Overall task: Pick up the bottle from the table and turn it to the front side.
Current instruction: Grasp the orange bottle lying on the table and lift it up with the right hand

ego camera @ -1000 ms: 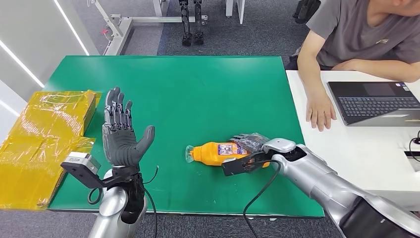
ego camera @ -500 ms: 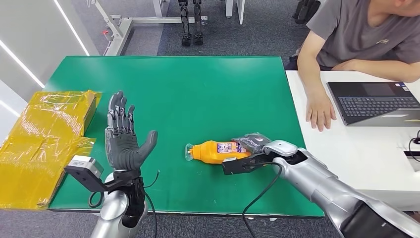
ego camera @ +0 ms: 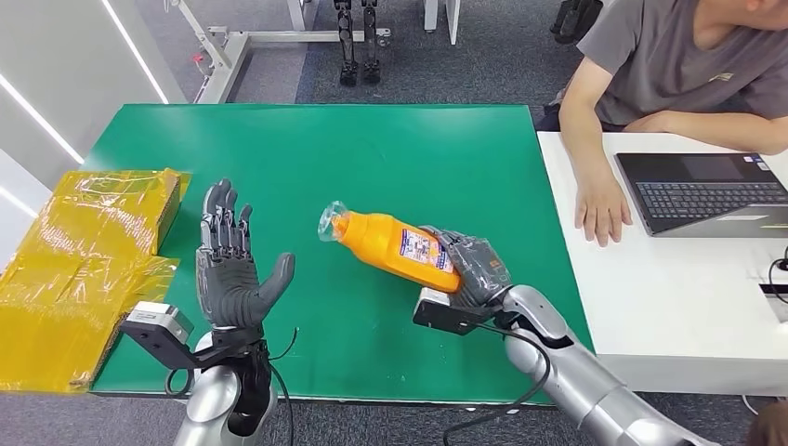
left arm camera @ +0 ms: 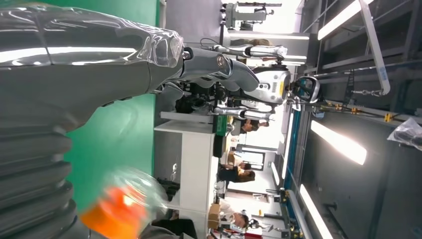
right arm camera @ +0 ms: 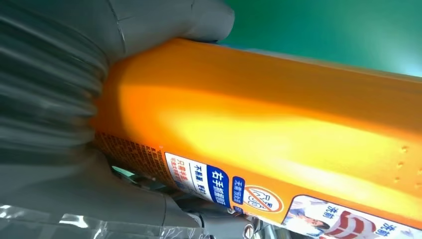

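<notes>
An orange bottle (ego camera: pixel 395 245) with a clear cap and a printed label hangs tilted above the green table (ego camera: pixel 372 149), cap end up and toward the left. My right hand (ego camera: pixel 469 269) grips its lower end, fingers wrapped round the body. In the right wrist view the orange bottle (right arm camera: pixel 278 129) lies against the grey thumb (right arm camera: pixel 164 20), label text showing. My left hand (ego camera: pixel 230 260) stands upright near the table's front left, palm turned toward the bottle, fingers apart and holding nothing. A blurred part of the bottle (left arm camera: pixel 117 211) appears in the left wrist view beside the left hand (left arm camera: pixel 74 74).
Yellow wrapped packages (ego camera: pixel 74 269) lie at the table's left edge. A white desk (ego camera: pixel 688 279) adjoins on the right with a laptop (ego camera: pixel 702 190); a seated person rests a hand (ego camera: pixel 601 206) on it. Robot legs (ego camera: pixel 358 42) stand beyond the table's far side.
My right hand has lifted the bottle off the table and tipped its cap end upward and to the left. The left hand stayed nearly where it was.
</notes>
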### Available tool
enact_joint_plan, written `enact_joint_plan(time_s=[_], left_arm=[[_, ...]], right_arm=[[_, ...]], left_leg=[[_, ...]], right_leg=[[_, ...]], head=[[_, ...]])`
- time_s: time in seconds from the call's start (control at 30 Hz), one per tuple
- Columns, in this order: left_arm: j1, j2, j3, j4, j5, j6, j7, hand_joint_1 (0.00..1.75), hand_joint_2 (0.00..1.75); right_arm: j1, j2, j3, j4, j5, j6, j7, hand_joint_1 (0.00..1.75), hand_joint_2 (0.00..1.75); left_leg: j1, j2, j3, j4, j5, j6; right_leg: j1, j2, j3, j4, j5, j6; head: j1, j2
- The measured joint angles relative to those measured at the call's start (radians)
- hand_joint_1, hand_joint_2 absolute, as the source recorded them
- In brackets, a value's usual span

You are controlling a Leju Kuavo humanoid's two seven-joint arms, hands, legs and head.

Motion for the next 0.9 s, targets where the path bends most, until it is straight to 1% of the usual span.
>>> enact_joint_plan(time_s=[0.2, 0.37, 0.47, 0.67, 0.9], left_arm=[[-0.031, -0.009, 0.0, 0.019, 0.006, 0.0, 0.0, 0.0, 1.75], [-0.046, -0.009, 0.001, 0.037, 0.015, -0.003, 0.0, 0.0, 1.75], [-0.05, -0.009, 0.001, 0.046, 0.017, -0.011, 0.0, 0.0, 1.75], [-0.059, -0.009, -0.002, 0.076, 0.025, -0.056, 0.0, 0.0, 1.75], [-0.07, -0.013, -0.02, 0.108, 0.024, -0.094, 0.0, 0.0, 1.75]], right_arm=[[0.1, 0.068, -0.107, -0.078, 0.0, -0.172, -0.126, 1.75, 1.75], [0.152, 0.126, -0.158, -0.098, -0.024, -0.27, -0.217, 1.75, 1.75], [0.171, 0.15, -0.17, -0.102, -0.033, -0.285, -0.234, 1.75, 1.75], [0.202, 0.178, -0.187, -0.108, -0.034, -0.302, -0.244, 1.75, 1.75], [0.224, 0.19, -0.195, -0.112, 0.004, -0.293, -0.209, 1.75, 1.75]], left_leg=[[0.0, 0.0, 0.0, 0.0, 0.0, 0.0], [0.0, 0.001, 0.0, 0.0, 0.0, 0.0], [0.0, 0.001, 0.0, 0.0, 0.0, 0.0], [0.0, 0.001, 0.0, 0.0, 0.0, 0.0], [0.0, 0.001, 0.0, 0.0, 0.0, 0.0]], right_leg=[[0.0, 0.0, 0.0, 0.0, 0.0, 0.0], [0.0, 0.001, 0.0, 0.0, 0.0, 0.0], [0.0, 0.001, 0.0, 0.0, 0.0, 0.0], [0.0, 0.001, 0.0, 0.0, 0.0, 0.0], [0.0, 0.001, 0.0, 0.0, 0.0, 0.0]], head=[[0.0, 0.0], [0.0, 0.0], [0.0, 0.0], [0.0, 0.0], [0.0, 0.0]])
